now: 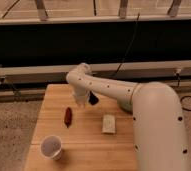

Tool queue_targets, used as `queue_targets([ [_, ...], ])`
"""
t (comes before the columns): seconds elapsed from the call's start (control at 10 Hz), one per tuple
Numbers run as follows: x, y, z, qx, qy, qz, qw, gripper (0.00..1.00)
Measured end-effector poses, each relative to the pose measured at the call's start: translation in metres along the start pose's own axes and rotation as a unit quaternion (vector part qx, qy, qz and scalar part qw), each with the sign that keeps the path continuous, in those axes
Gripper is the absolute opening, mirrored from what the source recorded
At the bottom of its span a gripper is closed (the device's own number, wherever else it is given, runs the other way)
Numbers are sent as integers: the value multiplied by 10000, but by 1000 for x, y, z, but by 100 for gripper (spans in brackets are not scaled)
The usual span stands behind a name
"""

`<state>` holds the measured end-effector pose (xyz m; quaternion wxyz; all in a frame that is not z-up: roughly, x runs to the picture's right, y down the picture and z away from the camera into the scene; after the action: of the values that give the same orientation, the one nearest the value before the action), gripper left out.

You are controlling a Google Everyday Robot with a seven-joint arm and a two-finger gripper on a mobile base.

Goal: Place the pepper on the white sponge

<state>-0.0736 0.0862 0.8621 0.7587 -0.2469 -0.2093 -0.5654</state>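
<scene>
The pepper point(68, 116) is a slim dark red-brown chili lying on the wooden table point(84, 145), left of centre. The white sponge point(108, 123) is a small off-white block lying flat to the pepper's right, about a hand's width away. My gripper point(84, 102) hangs from the white arm over the far middle of the table, just up and right of the pepper and left of the sponge. It holds nothing that I can see.
A white cup point(51, 147) stands near the table's front left corner. A small dark object point(93, 98) sits just right of the gripper. The white arm's body point(156, 130) fills the right side. A speckled floor lies left of the table.
</scene>
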Motion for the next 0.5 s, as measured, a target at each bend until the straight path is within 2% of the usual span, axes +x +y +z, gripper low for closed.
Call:
queue_targets([
  [0.2,-5,-6,-1,86,-11,-160,9998,80],
  [0.4,-21,-27,1,205,-63,-512,9985,80],
  [0.5,-24,-30,3,214,-72,-581,9981,80],
])
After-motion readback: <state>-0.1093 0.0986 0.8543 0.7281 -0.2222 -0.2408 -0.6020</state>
